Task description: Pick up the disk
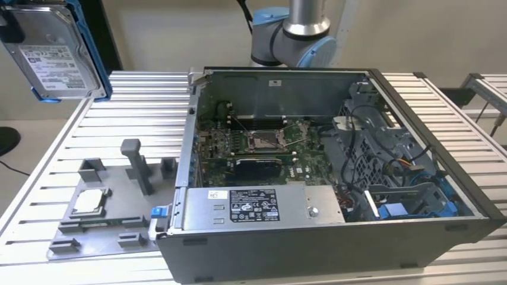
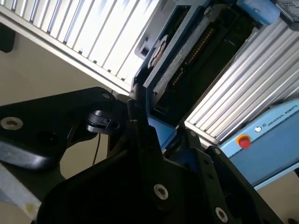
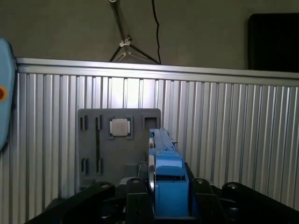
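Observation:
The disk (image 1: 56,53) is a flat silver drive with a white label and blue rails. It hangs in the air at the exterior view's upper left, well above the slatted table. In the first wrist view the disk (image 3: 163,149) is seen edge-on, blue rail up, and my gripper (image 3: 166,186) is shut on it with a black finger (image 3: 135,193) pressed against each side. In the second wrist view the disk (image 2: 184,53) sticks out from between the black fingers (image 2: 140,121).
An open computer case (image 1: 333,237) fills the middle of the slatted aluminium table (image 1: 135,119). Beside it lies a grey fixture plate (image 1: 103,231) with upright posts and a small square chip (image 1: 87,202). The arm's base (image 1: 297,35) stands behind the case.

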